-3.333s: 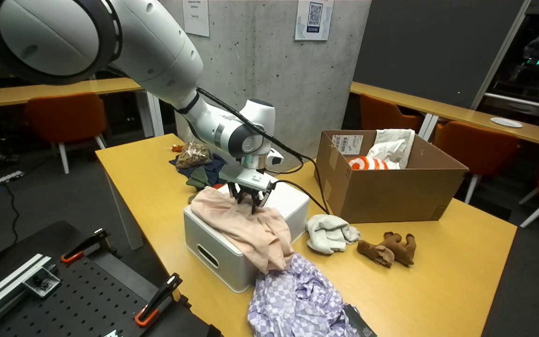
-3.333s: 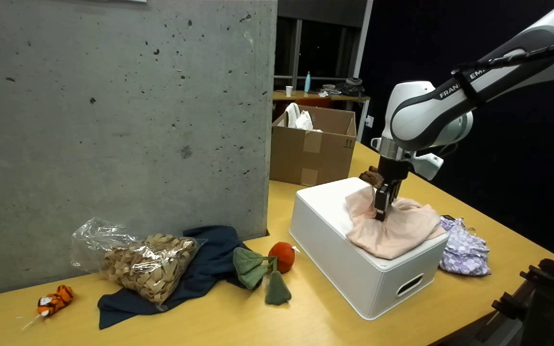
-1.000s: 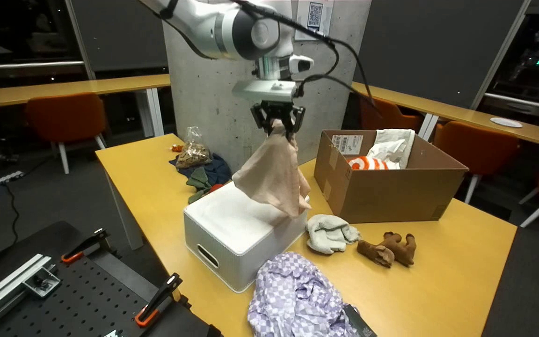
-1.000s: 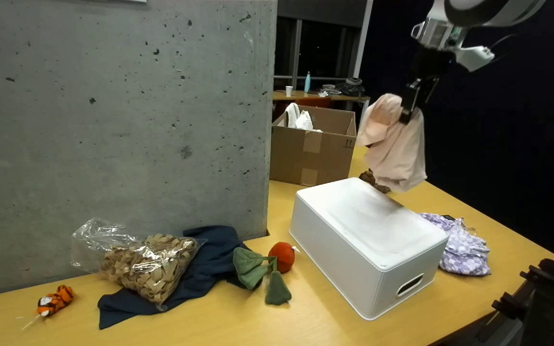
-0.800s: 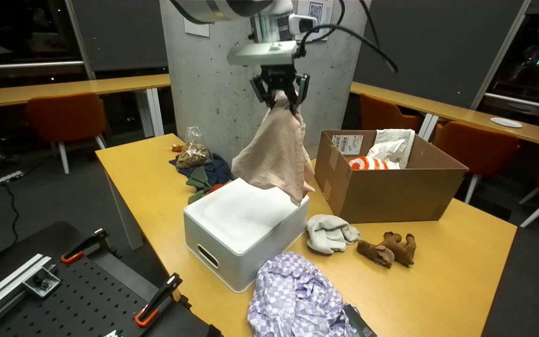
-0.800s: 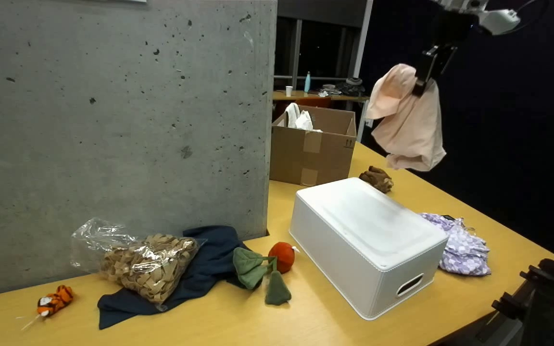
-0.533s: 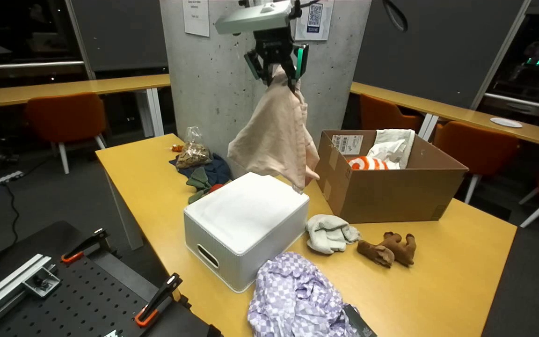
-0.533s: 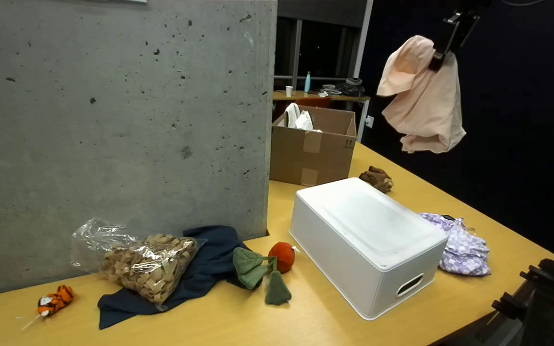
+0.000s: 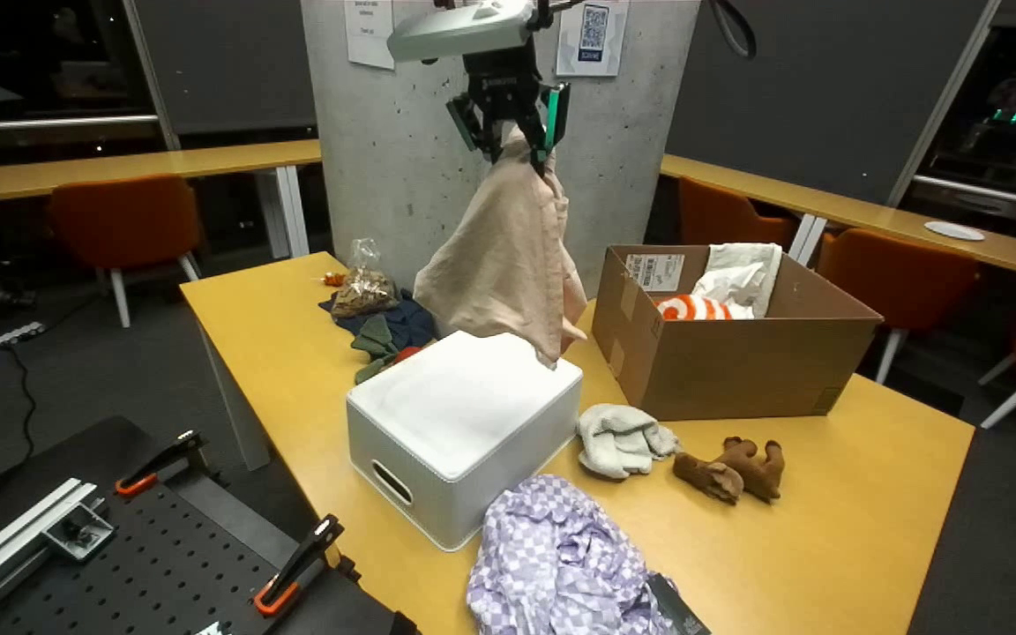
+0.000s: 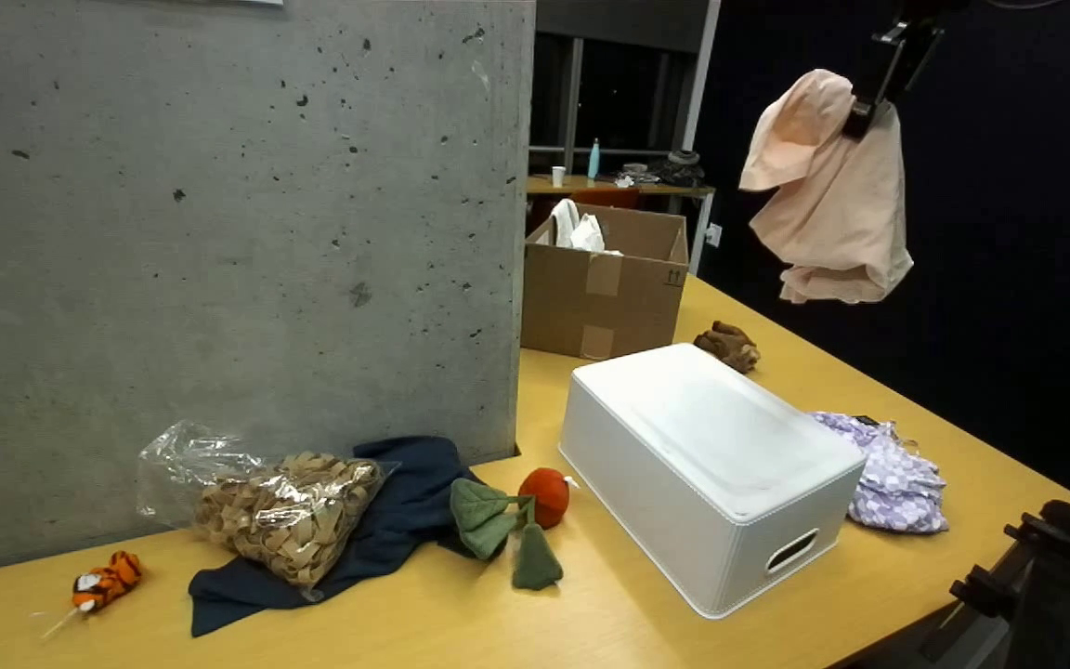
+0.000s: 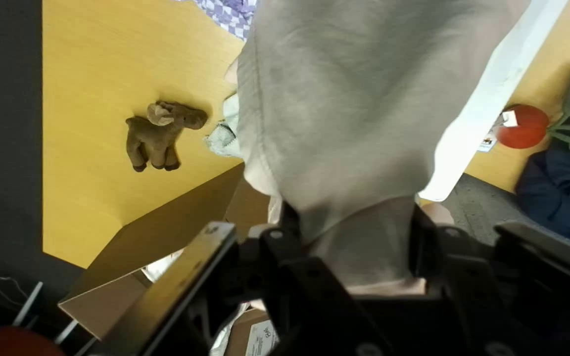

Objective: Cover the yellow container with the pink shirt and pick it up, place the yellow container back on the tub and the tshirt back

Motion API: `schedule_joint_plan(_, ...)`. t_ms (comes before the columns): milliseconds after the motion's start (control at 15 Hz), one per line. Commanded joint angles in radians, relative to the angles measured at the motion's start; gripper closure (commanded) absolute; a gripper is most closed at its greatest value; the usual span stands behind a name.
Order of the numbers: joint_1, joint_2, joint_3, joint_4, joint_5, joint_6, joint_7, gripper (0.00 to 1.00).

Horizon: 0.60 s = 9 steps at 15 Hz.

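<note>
While the black gripper hangs well above the yellow table, its two fingers pinch a gathered part of the pale pink cloth shirt, with fabric bunched in the gap between them. In both exterior views the shirt droops from the fingertips in loose folds, and its hem dangles in the air. The wrist view shows the same fabric spreading from between the fingers to the top edge; I cannot tell whether its folds wrap around anything.

Lower down, a rectangular white box with rounded corners, stitched edges and a slot in its end wall sits flat on the table, apart from the shirt. Just beside it lies a crumpled purple-and-white checkered cloth with a black tag. Near the same side of the box are an off-white fleecy cloth and a brown plush animal lying on its side. Farther along stands an open-topped brown cardboard box holding white fabric and an orange-and-white striped item.

On the opposite side of the white box, in an exterior view, a round red plush fruit with green fabric leaves rests near the wall of the box. Close to it, a clear plastic bag of tan strips lies partly on a navy blue cloth. A small orange-and-black striped toy lies beyond the bag, apart from it.
</note>
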Motion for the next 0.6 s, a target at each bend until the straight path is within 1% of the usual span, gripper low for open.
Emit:
schedule_joint_plan(0, 0.021, -0.014, -0.008, -0.02, -0.027, -0.01, 0.024, 0.76)
schedule_joint_plan(200, 0.031, 0.01, -0.003, -0.026, -0.022, -0.005, 0.025, 0.76)
schedule_joint_plan(533, 0.063, 0.108, 0.014, -0.027, -0.013, 0.01, 0.029, 0.76)
